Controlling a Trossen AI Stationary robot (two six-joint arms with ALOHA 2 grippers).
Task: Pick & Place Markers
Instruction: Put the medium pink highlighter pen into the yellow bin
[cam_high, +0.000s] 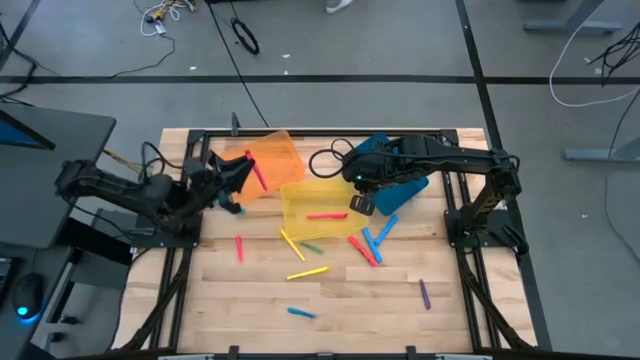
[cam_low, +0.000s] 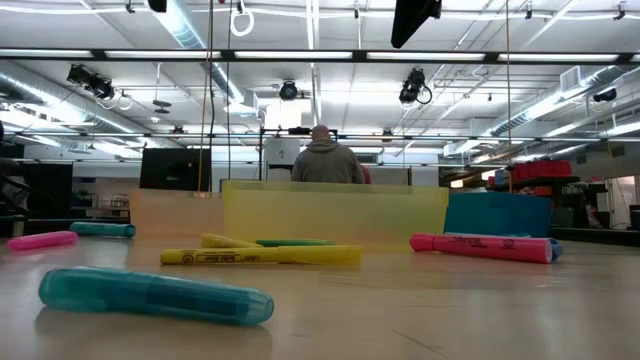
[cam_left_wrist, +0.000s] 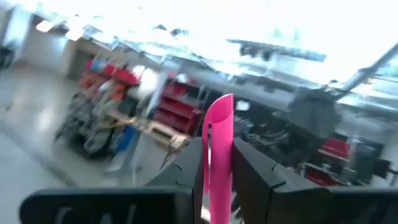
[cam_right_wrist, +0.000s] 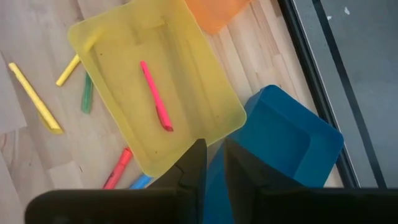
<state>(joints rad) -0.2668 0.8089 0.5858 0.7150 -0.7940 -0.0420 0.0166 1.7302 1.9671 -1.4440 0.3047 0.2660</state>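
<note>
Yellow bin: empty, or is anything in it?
Not empty: one red marker lies flat inside the yellow bin, seen in the right wrist and high views.

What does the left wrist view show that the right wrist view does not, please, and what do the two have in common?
Only the left wrist view shows a pink marker clamped upright between the left gripper fingers, with the room beyond.

Only the right wrist view shows the yellow bin holding one red marker, the blue bin, a corner of the orange bin, and loose markers on the wooden table, with nothing visible between the right gripper fingers.

Both share their own dark fingers standing close together.
</note>
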